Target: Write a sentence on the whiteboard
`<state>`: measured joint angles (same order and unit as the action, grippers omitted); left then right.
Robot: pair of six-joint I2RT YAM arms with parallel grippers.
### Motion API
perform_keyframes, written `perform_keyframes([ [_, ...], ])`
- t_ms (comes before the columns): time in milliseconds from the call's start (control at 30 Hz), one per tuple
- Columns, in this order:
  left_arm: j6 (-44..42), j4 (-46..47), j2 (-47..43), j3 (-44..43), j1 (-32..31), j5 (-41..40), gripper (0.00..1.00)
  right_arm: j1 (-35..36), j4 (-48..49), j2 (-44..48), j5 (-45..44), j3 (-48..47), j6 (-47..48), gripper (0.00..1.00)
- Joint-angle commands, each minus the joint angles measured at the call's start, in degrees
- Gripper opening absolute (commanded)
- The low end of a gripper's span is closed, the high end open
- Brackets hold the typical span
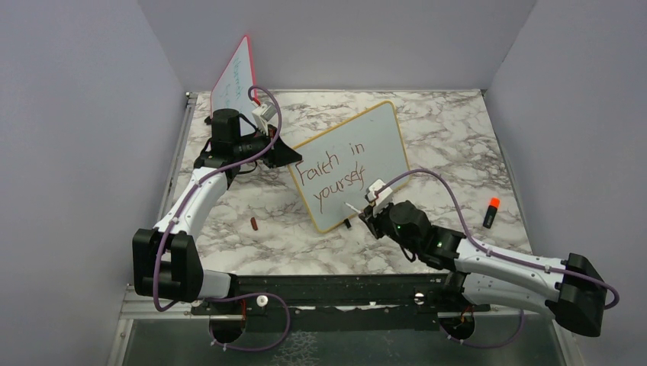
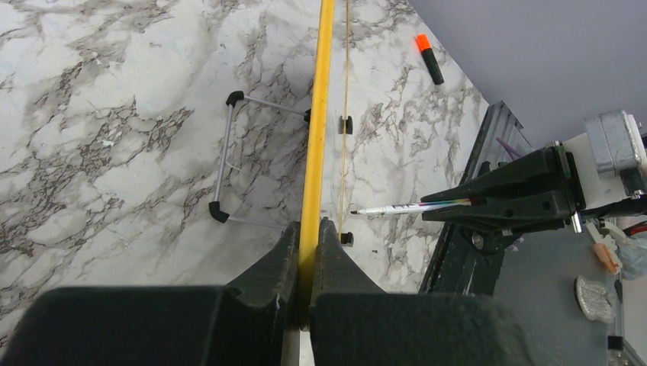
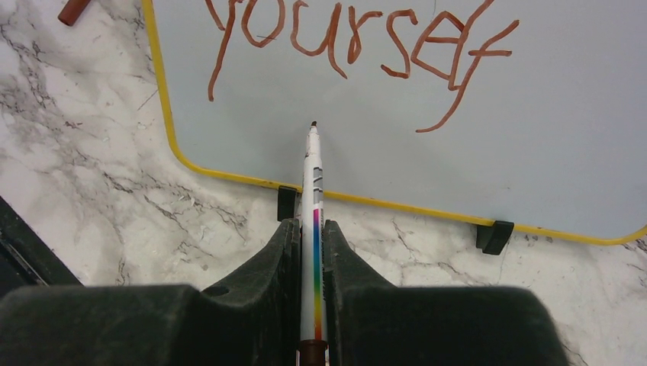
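The yellow-framed whiteboard (image 1: pixel 381 145) stands tilted mid-table; its frame also shows in the left wrist view (image 2: pixel 317 137) and the right wrist view (image 3: pixel 229 177). The sentence (image 1: pixel 332 171) in dark red reads "Faith in yourself" in two slanted lines; "yourself" shows in the right wrist view (image 3: pixel 358 38). My left gripper (image 1: pixel 284 152) is shut on the board's left edge (image 2: pixel 308 236). My right gripper (image 1: pixel 368 212) is shut on a white marker (image 3: pixel 313 198) with a rainbow stripe. Its tip (image 3: pixel 313 124) points at the blank area under "yourself"; contact is unclear.
A red-framed board (image 1: pixel 233 76) with faint writing leans at the back left. A dark red cap (image 1: pixel 254 223) lies on the marble left of the board. An orange-capped black marker (image 1: pixel 490 211) lies at the right. Wire stand (image 2: pixel 229 160) sits behind the whiteboard.
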<state>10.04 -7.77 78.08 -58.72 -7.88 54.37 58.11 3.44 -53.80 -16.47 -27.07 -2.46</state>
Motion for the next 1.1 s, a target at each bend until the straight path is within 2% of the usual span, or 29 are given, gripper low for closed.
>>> perform_keyframes([
  [0, -3.01, -4.71, 1.26, 1.41, 1.18, -7.41, 0.0, 1.1, 2.14, -0.66, -2.05, -0.12, 0.86, 0.01],
  [367, -3.01, -4.71, 1.2, 1.41, 1.12, -7.24, 0.0, 1.4, 3.05, -4.84, -3.59, -1.78, -0.04, 0.01],
  [1067, -3.1, -4.71, 1.02, 1.5, 1.14, -7.45, 0.0, 1.4, -9.04, -6.41, -6.95, -5.06, -6.68, 0.01],
])
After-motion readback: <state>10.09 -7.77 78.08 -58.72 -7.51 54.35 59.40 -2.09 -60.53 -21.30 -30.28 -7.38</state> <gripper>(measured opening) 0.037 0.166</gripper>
